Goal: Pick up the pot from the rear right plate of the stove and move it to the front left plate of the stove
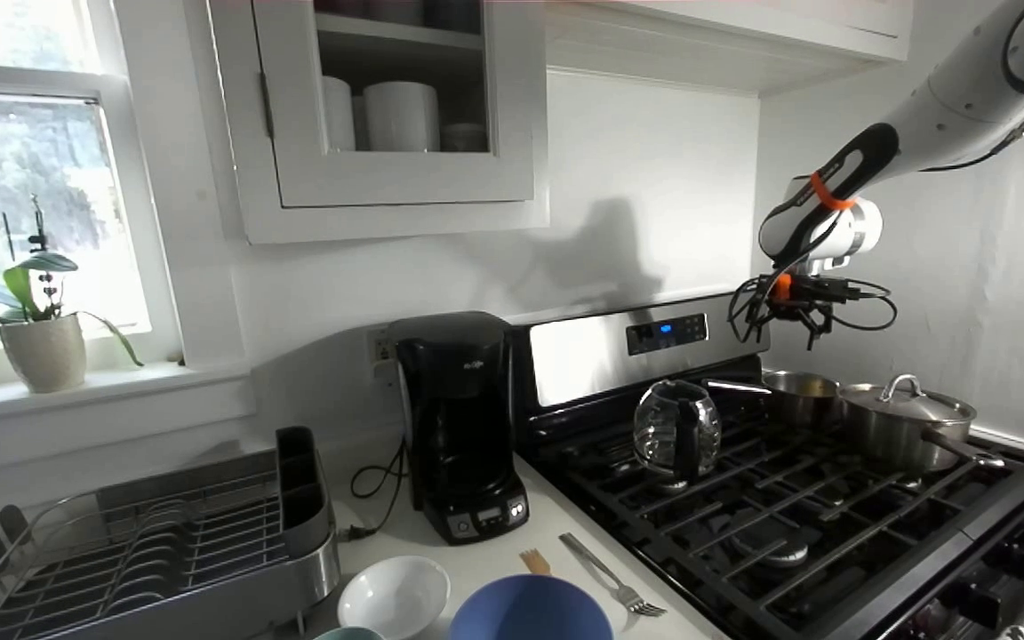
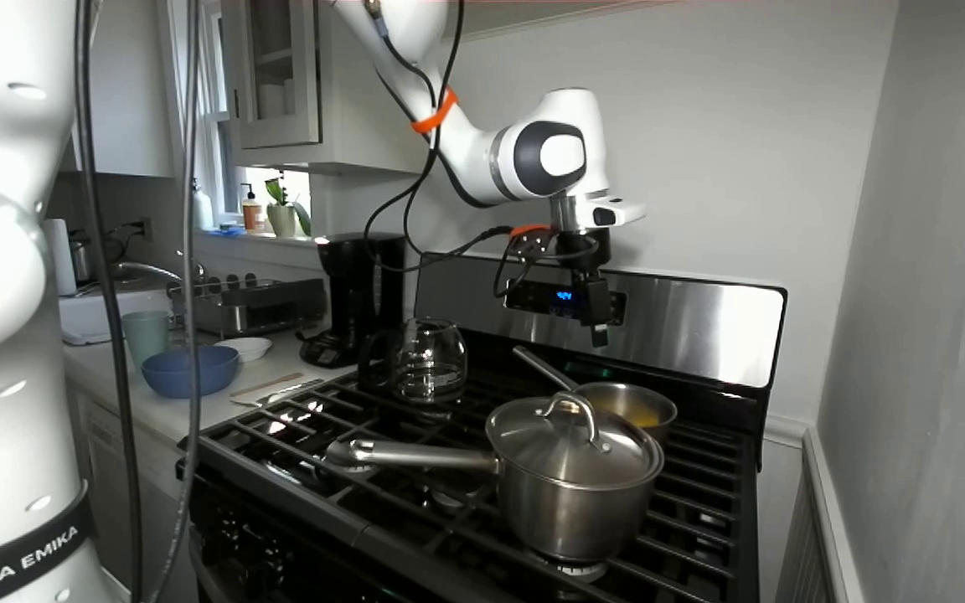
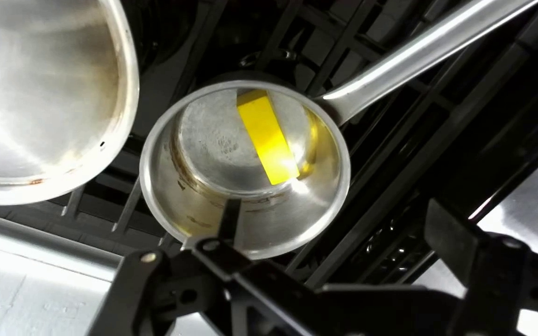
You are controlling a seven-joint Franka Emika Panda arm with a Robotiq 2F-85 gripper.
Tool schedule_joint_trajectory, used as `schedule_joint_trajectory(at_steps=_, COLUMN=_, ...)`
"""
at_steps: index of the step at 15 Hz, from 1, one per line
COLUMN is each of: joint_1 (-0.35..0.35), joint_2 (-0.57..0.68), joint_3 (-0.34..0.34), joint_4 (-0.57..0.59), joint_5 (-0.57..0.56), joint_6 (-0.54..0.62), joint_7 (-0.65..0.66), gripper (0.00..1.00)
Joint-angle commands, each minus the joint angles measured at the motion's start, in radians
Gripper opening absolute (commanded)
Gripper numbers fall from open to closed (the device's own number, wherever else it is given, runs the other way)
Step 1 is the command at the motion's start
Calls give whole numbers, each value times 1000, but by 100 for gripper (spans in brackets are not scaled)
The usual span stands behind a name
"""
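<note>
The pot (image 1: 801,400) is a small metal saucepan on the rear right plate of the stove (image 2: 700,327). It also shows in an exterior view (image 2: 629,406) behind a larger lidded pot. In the wrist view the pot (image 3: 213,140) holds a yellow block (image 3: 269,140), and its handle points to the upper right. My gripper (image 3: 334,214) is open and empty above the pot; one finger overlaps the near rim, the other appears beyond it. The gripper shows in both exterior views (image 1: 812,331) (image 2: 596,328), above pot height. The front left plate (image 2: 353,459) is bare, partly covered by the larger pot's handle.
The larger lidded steel pot (image 2: 575,502) stands on the front right burner, its handle (image 2: 424,455) reaching left. A glass carafe (image 1: 674,431) stands on the rear left burner. A black coffee maker (image 1: 454,427), blue bowl (image 1: 530,613) and fork (image 1: 610,573) are on the counter.
</note>
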Motion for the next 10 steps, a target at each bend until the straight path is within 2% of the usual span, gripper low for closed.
schedule_joint_trajectory(at_steps=1, joint_1=1, joint_2=47, joint_3=16, joint_4=22, joint_5=61, joint_6=-8, joint_7=-71, gripper=100)
schedule_joint_trajectory(at_steps=8, joint_1=3, joint_2=165, joint_3=42, joint_4=89, joint_5=132, joint_6=23, joint_7=-163, gripper=100)
schedule_joint_trajectory(at_steps=9, joint_1=3, joint_2=179, joint_3=40, joint_4=104, joint_5=133, joint_6=30, joint_7=-168, gripper=97)
schedule_joint_trajectory(at_steps=10, joint_1=1, joint_2=191, joint_3=40, joint_4=116, joint_5=137, joint_6=35, joint_7=-172, gripper=89)
